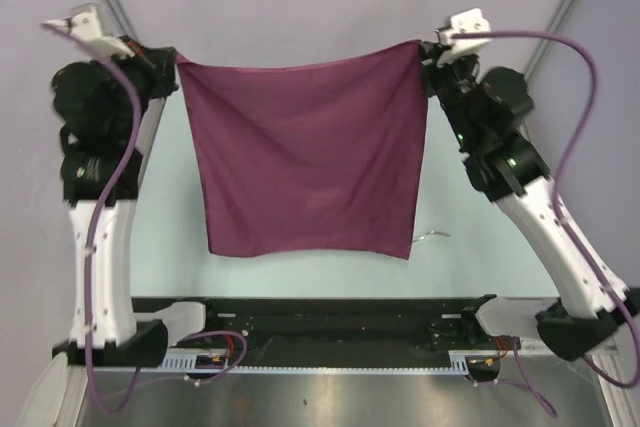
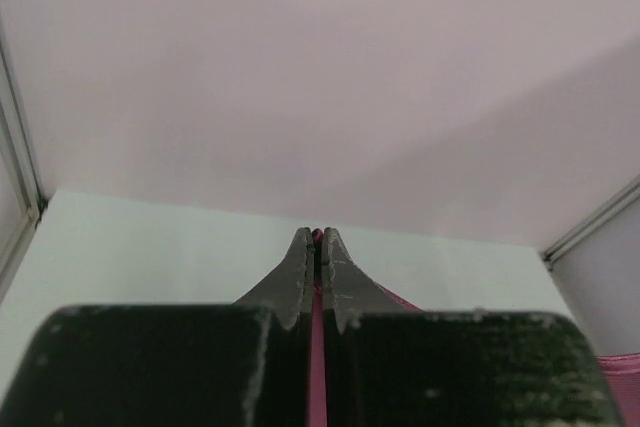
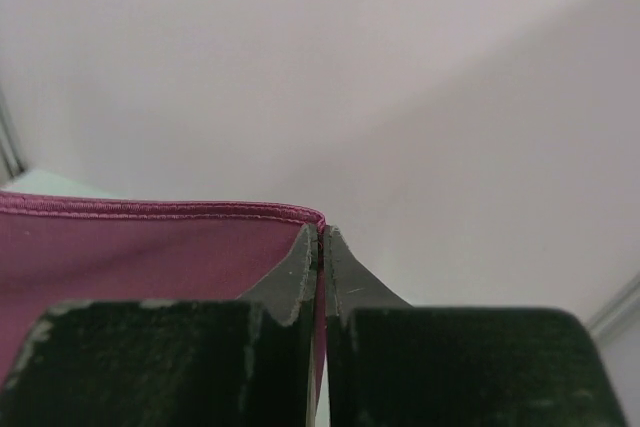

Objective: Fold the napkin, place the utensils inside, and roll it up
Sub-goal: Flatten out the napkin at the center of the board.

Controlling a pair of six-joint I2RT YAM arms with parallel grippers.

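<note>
The desk (image 1: 480,267) carries the work. The napkin (image 1: 305,157) hangs spread open above it, unfolded. My left tool (image 1: 174,65) is clamped on its upper left corner, and my right tool (image 1: 426,51) on its upper right corner. The utensil (image 1: 432,236) lies on the desk by the lower right corner. Step in hand: the fold. Next move, as I judge it: lay the cloth flat, clear of the utensil.
</note>
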